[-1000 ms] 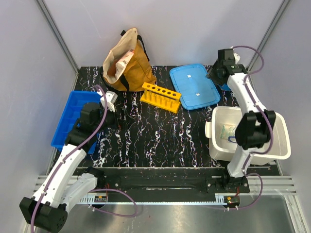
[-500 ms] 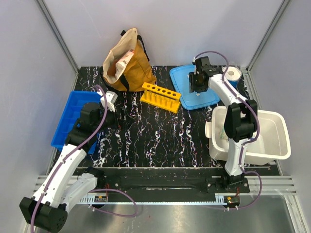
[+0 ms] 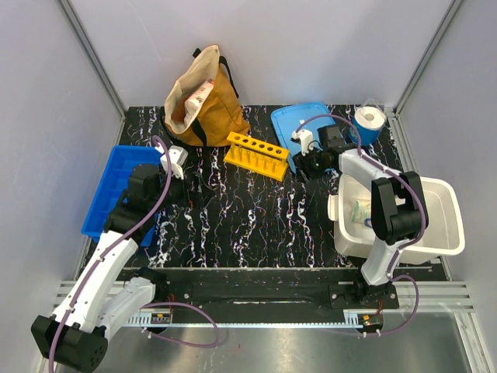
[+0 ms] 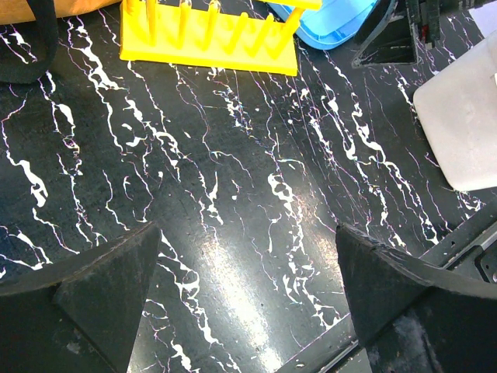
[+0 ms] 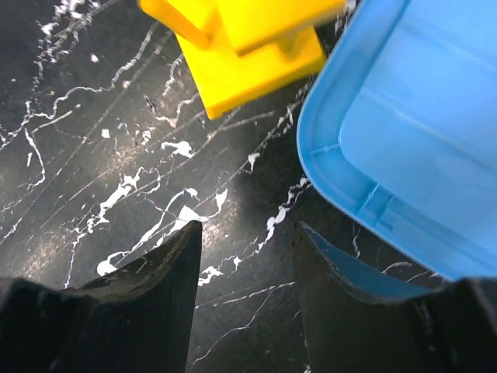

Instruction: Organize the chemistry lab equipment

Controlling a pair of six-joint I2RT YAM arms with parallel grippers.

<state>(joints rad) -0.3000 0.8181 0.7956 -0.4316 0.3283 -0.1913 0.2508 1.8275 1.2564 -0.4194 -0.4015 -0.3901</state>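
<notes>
A pale green glove (image 3: 361, 209) lies in the white bin (image 3: 444, 242), with a dark-blue edge next to it that may be the goggles (image 3: 372, 223). I see no clear tubes and no yellow looped piece. My right gripper (image 3: 302, 165) is open and empty, low over the table at the near-left edge of the light blue lid (image 3: 304, 123). In the right wrist view the gripper (image 5: 245, 260) straddles bare table beside the lid's rim (image 5: 334, 175). My left gripper (image 3: 180, 172) is open and empty over the table; it also shows in the left wrist view (image 4: 248, 287).
A yellow tube rack (image 3: 258, 155) stands mid-table, just left of the right gripper; its corner shows in the right wrist view (image 5: 256, 58). A tan bag (image 3: 203, 97) stands at the back. A blue tray (image 3: 109, 194) lies at the left. A paper roll (image 3: 370, 120) stands at the back right.
My right arm swung from the back right corner across the blue lid and down to its near-left edge by the rack, uncovering the paper roll. The left arm has not moved.
</notes>
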